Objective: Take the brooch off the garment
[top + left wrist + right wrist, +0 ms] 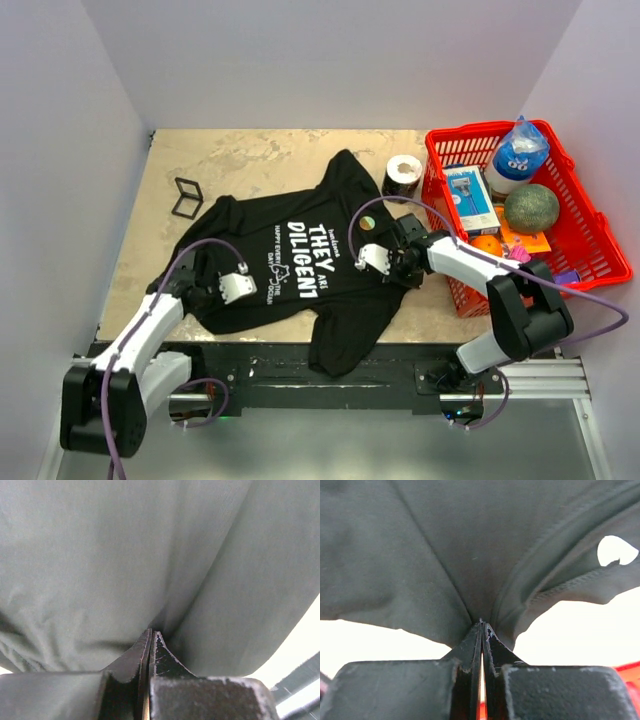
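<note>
A tan, mottled table (pixel 260 160) filled the middle of the top view, walled in by pale panels on the left, back and right. The garment (pixel 345 300), a black T-shirt with white lettering, lay crumpled across its centre, one end reaching over the near edge at the lower centre of the frame. The brooch (pixel 187 197), a small round coloured badge, lay on the shirt to the right of the lettering. A dark tape roll (pixel 402 175) stood just beyond the shirt's upper edge, beside a red basket (pixel 437 190) filling the right side.
</note>
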